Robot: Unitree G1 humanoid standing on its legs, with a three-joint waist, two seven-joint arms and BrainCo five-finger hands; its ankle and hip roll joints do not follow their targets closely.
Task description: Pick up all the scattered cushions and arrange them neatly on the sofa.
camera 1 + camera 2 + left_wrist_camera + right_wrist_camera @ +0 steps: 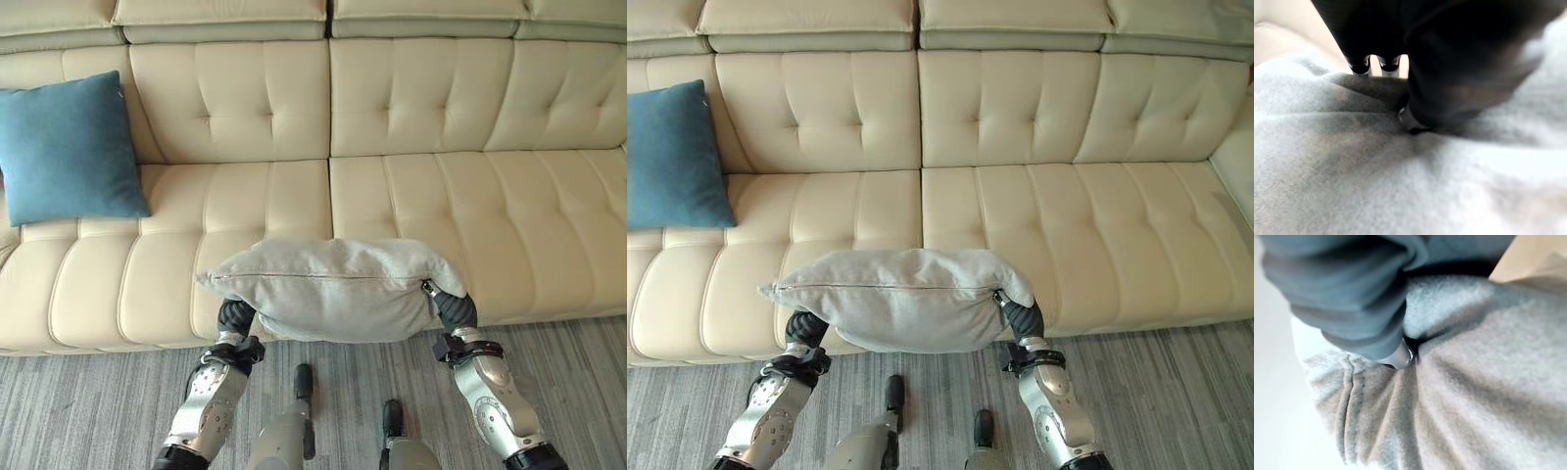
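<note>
Grey cushion: nearest item, one piece, held level between both hands just in front of the sofa's front edge, above the floor; carried at its two ends, likely so it goes down flat on the seat.
Sofa: one, cream, tufted; largest item; seats bare in the middle and to the right, so room for the grey cushion.
Floor: grey striped; no further cushions seen on it.
Blue cushion: one, propped upright against the backrest at the far left; looks already placed.
Left hand: thumb pressed into grey fabric, pinching the cushion's end.
Right hand: thumb dug into bunched fabric at the seam, gripping.
Count: two cushions, two hands.
</note>
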